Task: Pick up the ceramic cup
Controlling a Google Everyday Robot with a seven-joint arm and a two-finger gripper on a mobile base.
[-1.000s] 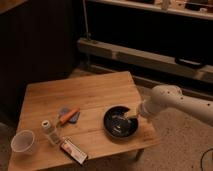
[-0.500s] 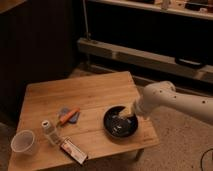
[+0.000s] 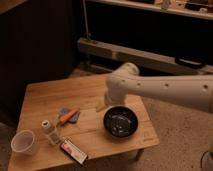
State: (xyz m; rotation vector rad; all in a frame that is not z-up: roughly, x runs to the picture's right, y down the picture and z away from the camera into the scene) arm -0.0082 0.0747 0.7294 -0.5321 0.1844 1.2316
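The ceramic cup is a small pale round cup standing upright near the front left corner of the wooden table. My white arm reaches in from the right over the table's middle. My gripper hangs at its end, just left of the black bowl and high over the tabletop. It is far to the right of the cup, with the bottle and other items between them. Nothing shows in the gripper.
A small clear bottle stands right of the cup. An orange stick on a blue pad lies mid-table. A red and white packet lies at the front edge. Dark shelving stands behind the table.
My arm has swung left, from the bowl's right side across it to the table's middle. The gripper now sits left of the bowl. The cup has not moved.
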